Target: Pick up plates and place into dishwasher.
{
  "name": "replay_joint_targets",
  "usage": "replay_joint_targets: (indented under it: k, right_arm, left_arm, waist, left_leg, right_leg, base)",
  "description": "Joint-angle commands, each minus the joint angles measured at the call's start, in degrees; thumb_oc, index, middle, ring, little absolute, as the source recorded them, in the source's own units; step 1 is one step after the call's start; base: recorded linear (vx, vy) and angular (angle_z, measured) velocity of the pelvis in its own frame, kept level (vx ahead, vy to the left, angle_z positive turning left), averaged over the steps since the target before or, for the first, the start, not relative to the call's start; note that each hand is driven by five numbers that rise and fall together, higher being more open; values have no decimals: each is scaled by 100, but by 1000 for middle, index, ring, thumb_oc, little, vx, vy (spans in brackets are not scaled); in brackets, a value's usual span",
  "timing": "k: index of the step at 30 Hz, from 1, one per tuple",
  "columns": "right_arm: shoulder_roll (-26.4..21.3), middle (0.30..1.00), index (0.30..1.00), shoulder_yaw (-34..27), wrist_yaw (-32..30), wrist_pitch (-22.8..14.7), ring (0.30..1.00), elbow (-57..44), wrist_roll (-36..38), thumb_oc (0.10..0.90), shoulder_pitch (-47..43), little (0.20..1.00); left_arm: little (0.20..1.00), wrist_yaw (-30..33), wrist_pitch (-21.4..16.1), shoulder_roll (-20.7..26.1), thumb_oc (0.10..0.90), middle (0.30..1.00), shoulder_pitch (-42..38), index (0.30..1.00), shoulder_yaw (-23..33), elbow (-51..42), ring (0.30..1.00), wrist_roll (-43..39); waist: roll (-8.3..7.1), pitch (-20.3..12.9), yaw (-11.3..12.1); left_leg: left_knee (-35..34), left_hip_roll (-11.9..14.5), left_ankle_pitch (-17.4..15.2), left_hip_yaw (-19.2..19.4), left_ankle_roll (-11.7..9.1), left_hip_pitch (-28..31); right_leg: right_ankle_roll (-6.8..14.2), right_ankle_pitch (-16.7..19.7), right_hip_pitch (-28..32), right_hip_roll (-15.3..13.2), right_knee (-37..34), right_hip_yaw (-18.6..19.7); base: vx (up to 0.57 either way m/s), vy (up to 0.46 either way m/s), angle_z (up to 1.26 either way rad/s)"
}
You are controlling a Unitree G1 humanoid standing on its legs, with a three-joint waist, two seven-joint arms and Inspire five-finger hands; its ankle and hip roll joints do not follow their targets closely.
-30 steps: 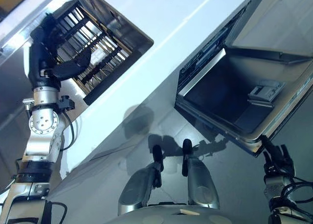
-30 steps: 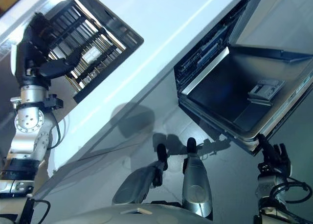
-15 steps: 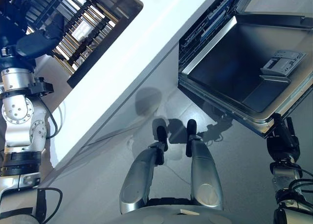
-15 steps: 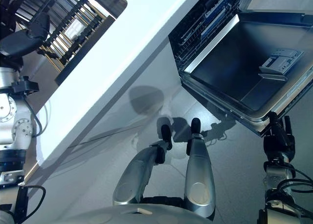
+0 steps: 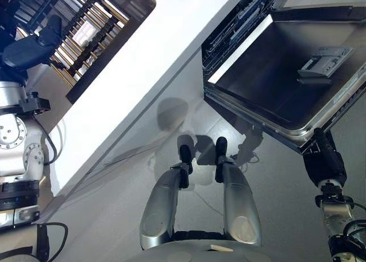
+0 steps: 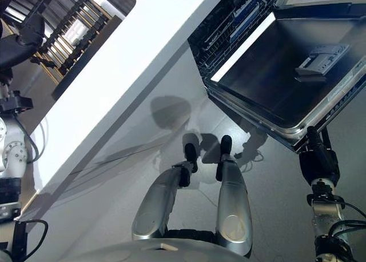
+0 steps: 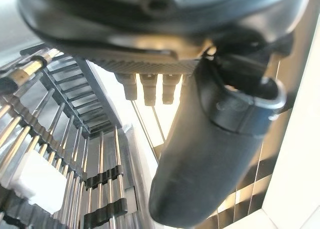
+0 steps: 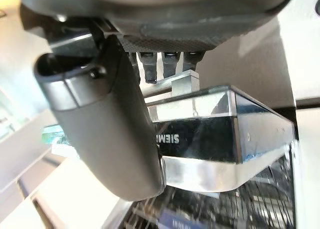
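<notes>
We do not see any plates clearly; the dish rack (image 5: 86, 30) in the sink of the white table (image 5: 166, 50) shows only bars and one small white thing we cannot name. Our left hand (image 5: 31, 47) hangs over this rack, with the thumb straight and the fingers loose, holding nothing. The dishwasher (image 6: 229, 27) stands open, its door (image 5: 286, 79) folded down. Our right hand (image 6: 317, 162) is at the door's front edge; whether its fingers close on it we cannot tell. We judge the task is near its end: our right hand is starting to lift the door shut.
</notes>
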Motion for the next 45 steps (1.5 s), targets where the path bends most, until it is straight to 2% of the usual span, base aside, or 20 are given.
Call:
replay_joint_targets:
  k: [1,5,10,19,27,32,38,41,45]
  right_arm:
    - [916,900,900,1812,1906,915,900,-2960,-523,800,-2221,900]
    - [1202,900,900,1899,1635,870,900,-3640,-820,800,-2487,900]
    - [1330,900,900,1925,1328,741,900,-4026,-1073,800,-2576,900]
    - [1351,900,900,1787,1063,674,900,-3915,-1249,800,-2283,900]
    - [1440,900,900,1617,939,295,900,-3622,-1267,800,-1842,900]
    - [1415,900,900,1362,775,-353,900,-3410,-1635,800,-1396,900]
    - [1322,900,900,1041,386,-922,900,-3293,-2203,800,-1047,900]
    - [1216,900,900,861,105,-1139,900,-3113,-2569,800,-837,900]
    - [1241,900,900,733,-193,-1170,900,-2764,-2404,800,-550,900]
  left_arm:
    - [900,52,-896,-501,800,900,-308,900,-516,-246,900,262]
    - [900,-45,-884,-635,800,900,-344,900,-586,-187,900,193]
    - [900,-67,-823,-779,800,900,-326,900,-662,-241,900,232]
    - [900,-293,-743,-860,800,900,-124,900,-635,-245,900,118]
    - [900,-448,-709,-1003,800,900,151,900,-628,-290,900,69]
    - [900,-707,-623,-1184,800,900,526,900,-597,-365,900,-96]
    - [900,-871,-497,-1335,800,900,842,900,-531,-354,900,-54]
    - [900,-938,-484,-1415,800,900,1007,900,-438,-306,900,-67]
    - [900,-1039,-461,-1563,800,900,1150,900,-377,-270,900,-77]
  waist:
    - [-211,-30,274]
    - [-216,-30,267]
    - [-261,-61,276]
    - [-351,-288,316]
    - [-419,-510,310]
    - [-475,-848,255]
    - [-549,-1232,175]
    - [-578,-1479,131]
    - [-596,-1817,88]
  left_leg:
    - [-253,-399,-249,48,143,231]
    - [-303,-413,-236,41,144,349]
    - [-378,-436,-224,13,153,540]
    - [-422,-469,-243,-74,174,793]
    - [-687,-466,-217,-144,196,1128]
    - [-1080,-434,-145,-163,158,1488]
    - [-1473,-422,-100,-186,97,1894]
    - [-1707,-386,-30,-202,45,2085]
    - [-1972,-348,51,-228,-20,2287]
  right_leg:
    - [238,-729,238,102,474,-28]
    - [207,-725,385,130,390,-6]
    - [185,-713,608,164,266,-4]
    - [156,-703,959,159,89,-84]
    - [184,-727,1295,205,-118,-137]
    - [232,-674,1668,276,-536,-151]
    - [308,-578,2094,361,-1022,-131]
    - [349,-515,2251,406,-1205,-126]
    - [371,-497,2432,469,-1370,-111]
  base:
    - [7,14,-29]
    - [10,21,-30]
    - [29,2,3]
    - [33,-20,29]
    - [18,-25,6]
    - [11,-9,2]
    - [14,-4,2]
    - [19,-2,0]
    - [27,-10,-1]
